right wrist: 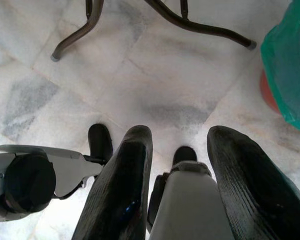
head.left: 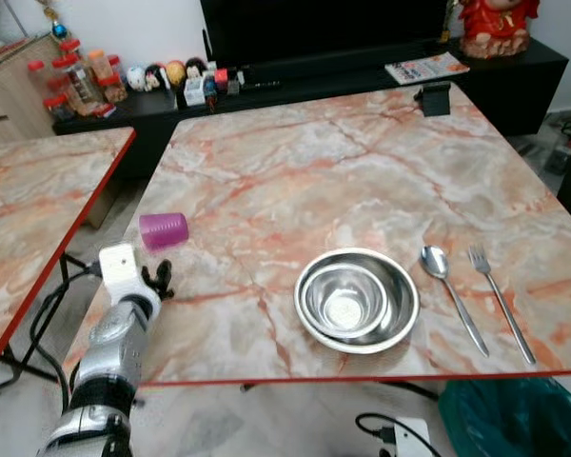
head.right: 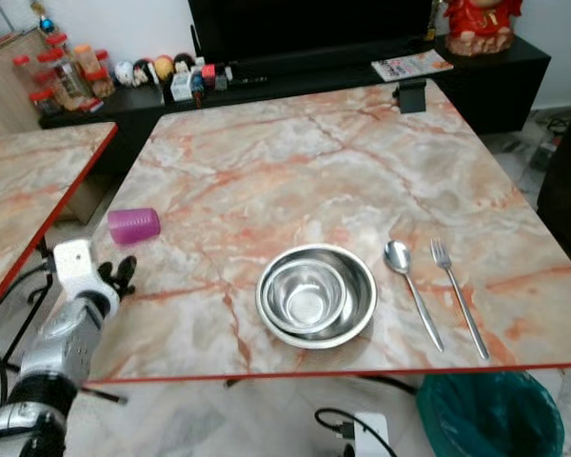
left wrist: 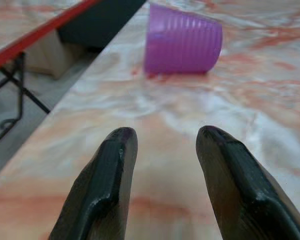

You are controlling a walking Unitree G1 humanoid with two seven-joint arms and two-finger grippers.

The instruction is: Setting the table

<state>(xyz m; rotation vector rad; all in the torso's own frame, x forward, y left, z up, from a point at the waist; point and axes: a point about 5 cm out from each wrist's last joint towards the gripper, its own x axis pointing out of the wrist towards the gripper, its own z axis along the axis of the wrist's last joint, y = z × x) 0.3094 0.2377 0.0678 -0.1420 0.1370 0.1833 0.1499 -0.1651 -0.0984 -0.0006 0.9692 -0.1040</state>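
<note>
Left wrist view: purple cup (left wrist: 182, 46) on side, probably crosswise; both grippers' jaws apart.

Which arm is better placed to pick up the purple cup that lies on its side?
The left. Its gripper is over the table edge just short of the purple cup, jaws open and pointing at it. The right gripper hangs down over the floor beside the table.
</note>
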